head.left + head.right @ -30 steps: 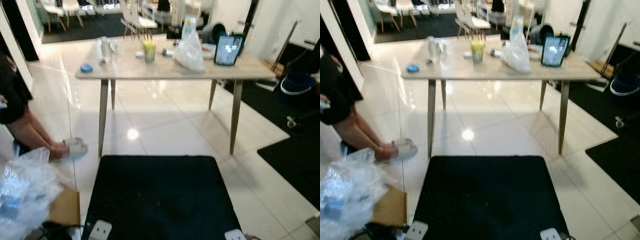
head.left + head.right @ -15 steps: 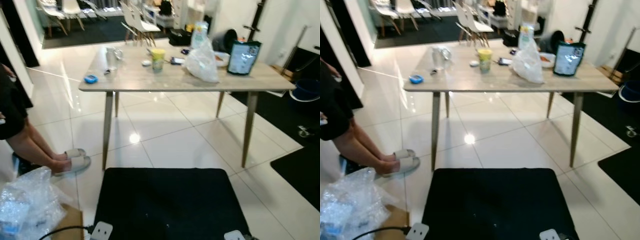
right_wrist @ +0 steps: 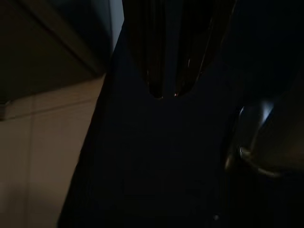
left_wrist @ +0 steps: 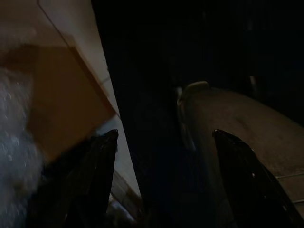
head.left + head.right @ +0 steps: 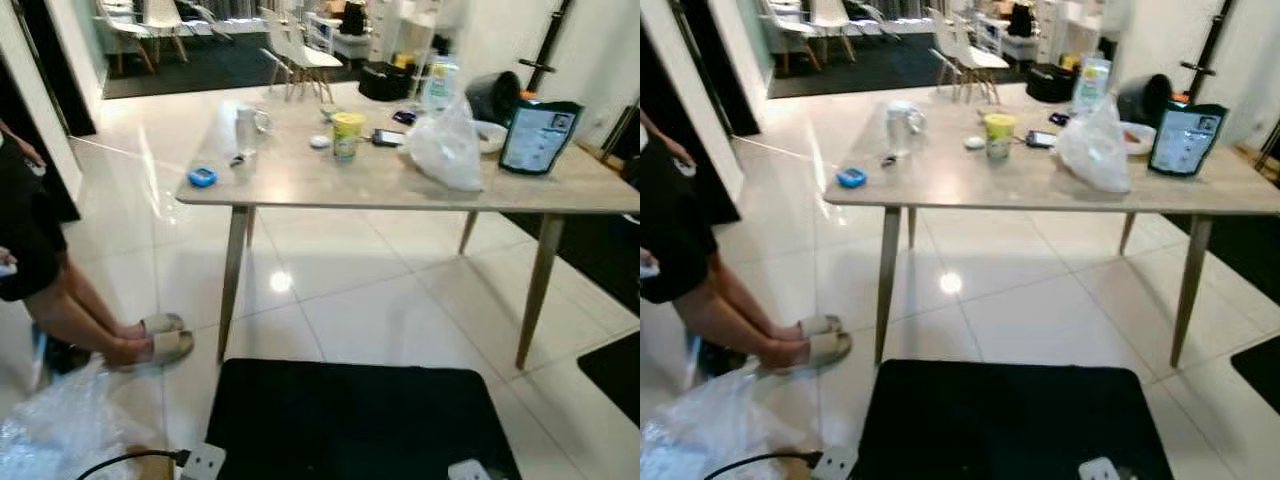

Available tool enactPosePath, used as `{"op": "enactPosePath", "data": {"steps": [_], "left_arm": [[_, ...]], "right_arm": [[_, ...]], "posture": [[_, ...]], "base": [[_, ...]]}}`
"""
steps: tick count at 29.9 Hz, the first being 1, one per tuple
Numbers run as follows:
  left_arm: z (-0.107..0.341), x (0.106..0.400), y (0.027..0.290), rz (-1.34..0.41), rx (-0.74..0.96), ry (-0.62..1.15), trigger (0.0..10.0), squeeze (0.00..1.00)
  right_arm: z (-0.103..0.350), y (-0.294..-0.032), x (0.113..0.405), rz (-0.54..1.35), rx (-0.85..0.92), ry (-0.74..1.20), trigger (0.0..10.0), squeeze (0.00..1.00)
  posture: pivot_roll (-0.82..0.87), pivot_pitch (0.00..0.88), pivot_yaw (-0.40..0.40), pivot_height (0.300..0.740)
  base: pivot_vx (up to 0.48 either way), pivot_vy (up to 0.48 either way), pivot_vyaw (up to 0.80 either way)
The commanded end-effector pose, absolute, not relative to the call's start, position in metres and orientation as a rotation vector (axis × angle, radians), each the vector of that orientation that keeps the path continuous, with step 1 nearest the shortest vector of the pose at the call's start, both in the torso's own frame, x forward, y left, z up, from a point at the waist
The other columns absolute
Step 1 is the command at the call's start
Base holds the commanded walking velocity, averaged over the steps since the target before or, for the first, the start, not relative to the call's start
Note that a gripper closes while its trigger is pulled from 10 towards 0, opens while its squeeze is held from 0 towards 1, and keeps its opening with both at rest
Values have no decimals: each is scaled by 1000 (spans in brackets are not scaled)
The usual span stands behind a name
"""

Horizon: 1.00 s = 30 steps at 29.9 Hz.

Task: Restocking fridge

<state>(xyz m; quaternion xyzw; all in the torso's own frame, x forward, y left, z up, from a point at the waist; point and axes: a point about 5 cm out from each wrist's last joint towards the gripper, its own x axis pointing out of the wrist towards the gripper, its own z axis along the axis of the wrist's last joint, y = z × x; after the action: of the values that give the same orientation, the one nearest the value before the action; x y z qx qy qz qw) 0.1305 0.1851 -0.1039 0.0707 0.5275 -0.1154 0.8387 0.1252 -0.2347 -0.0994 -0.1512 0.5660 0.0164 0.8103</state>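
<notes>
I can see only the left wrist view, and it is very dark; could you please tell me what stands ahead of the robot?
Observer: A light wooden table stands ahead, across a white tiled floor.
Operator: Thank you. Is there anything on it?
Observer: Yes, a yellow cup stands near the middle of the tabletop, with a white plastic bag further to the robot's right.
Operator: Is anyone close by?
Observer: A person in beige sandals stands on the robot's left, near the table's left end.
</notes>
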Motion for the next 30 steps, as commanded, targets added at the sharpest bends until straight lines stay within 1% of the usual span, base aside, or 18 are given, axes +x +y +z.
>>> {"op": "enactPosePath", "data": {"steps": [1, 30], "left_arm": [[-109, 116, 181, -263, 133, 1180, 10000, 0], [-109, 116, 180, -269, 136, 1178, 10000, 0]], "right_arm": [[-102, -235, 117, 29, -316, 1236, 10000, 0], [-103, -234, 115, 46, -335, 1255, 10000, 0]], "posture": [[66, 0, -25, 740], [65, 0, -24, 740]], "base": [[292, 0, 0], [291, 0, 0]]}}
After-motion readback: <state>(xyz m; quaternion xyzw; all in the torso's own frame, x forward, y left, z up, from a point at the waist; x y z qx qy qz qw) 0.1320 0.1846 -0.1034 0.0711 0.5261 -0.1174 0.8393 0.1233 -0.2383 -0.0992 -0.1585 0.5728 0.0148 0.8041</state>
